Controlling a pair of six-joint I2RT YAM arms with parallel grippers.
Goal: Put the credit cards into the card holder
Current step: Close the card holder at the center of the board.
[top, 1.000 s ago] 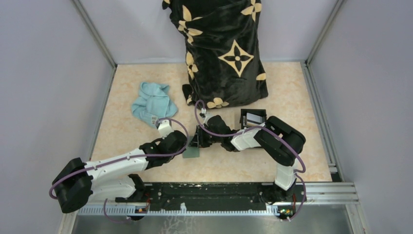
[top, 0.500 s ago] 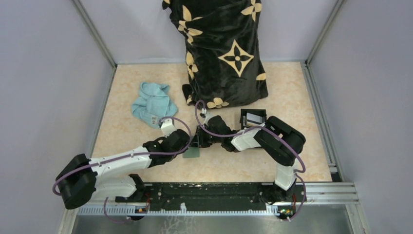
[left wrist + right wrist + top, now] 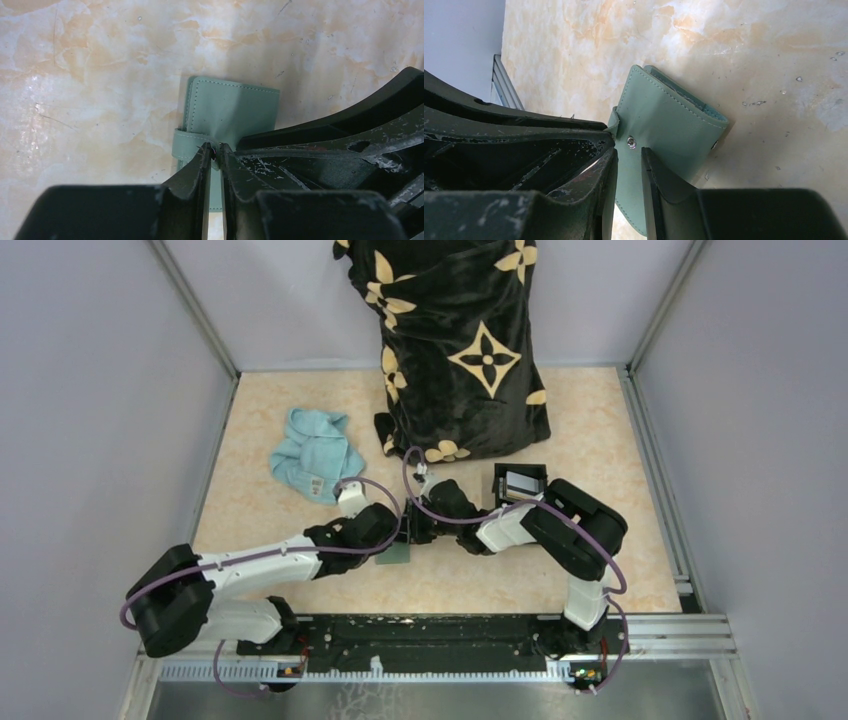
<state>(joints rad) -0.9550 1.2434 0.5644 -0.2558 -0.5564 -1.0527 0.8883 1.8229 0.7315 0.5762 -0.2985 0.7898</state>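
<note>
The sage-green card holder sits on the table's middle, where both grippers meet. In the left wrist view my left gripper is shut on the card holder's strap, pinching it at the fingertips. From the other side my right gripper is closing on the card holder's body just below the strap's metal snap. Seen from above, the left gripper and right gripper nearly touch. A pale credit card shows inside a black box; I see no other cards.
A light blue cloth lies crumpled at the back left. A tall black bag with tan flower prints stands at the back centre. Grey walls enclose the marbled table on three sides.
My left arm has swung a little to the right, its elbow and wrist closer to the card holder. The right arm and the card holder have stayed put.
</note>
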